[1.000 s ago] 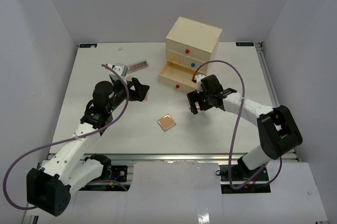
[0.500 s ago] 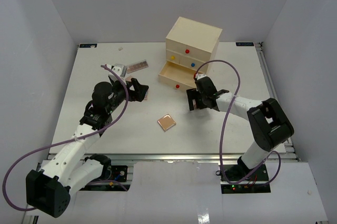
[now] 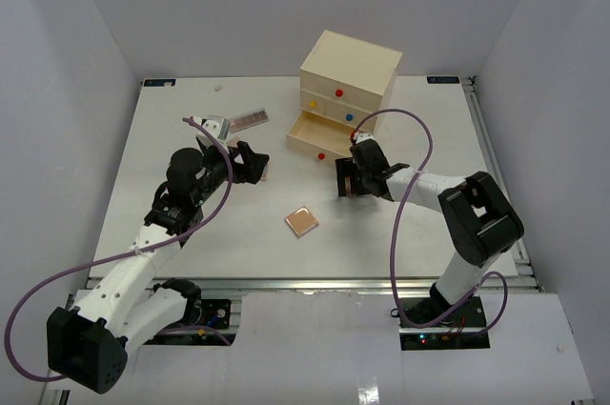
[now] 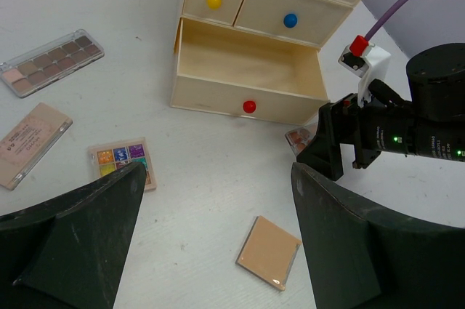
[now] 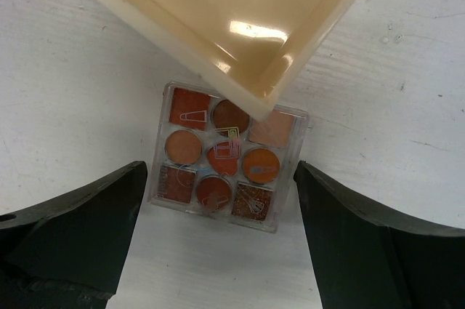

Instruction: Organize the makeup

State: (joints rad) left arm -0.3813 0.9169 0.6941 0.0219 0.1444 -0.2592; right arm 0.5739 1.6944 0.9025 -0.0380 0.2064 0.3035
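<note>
Writing: pink flat box (image 4: 30, 142) has dark print on its lid, too small to read; orange nine-pan palette (image 5: 215, 158) has thin line art on its clear lid, no legible words. No brand seen elsewhere. Right tool (image 3: 347, 180) hangs over that palette w/ fingers (image 5: 80, 229) spread wide either side, gripping nothing. The palette lies flat on the table (image 3: 191, 224) right at the near-right corner of the open bottom drawer (image 4: 247, 69) of the chest (image 3: 349, 76). In the wrist view the drawer corner covers part of its far edge; can't tell if they touch, so room is tight on that side and open on the others. Left tool (image 3: 254, 163) also wide open and holding nothing, above the table's left-centre. Peach compact (image 3: 302, 221) sits alone mid-table, turned corner-on to the near edge, bare table all round. Long palette (image 4: 51, 62), brown shades, lies left of the chest, long axis slanting toward the chest's far side. Small multi-colour palette (image 4: 122, 162) is just beside the pink box, both flat, a bit skewed, apart from each other. The box's long axis runs diagonally.
</note>
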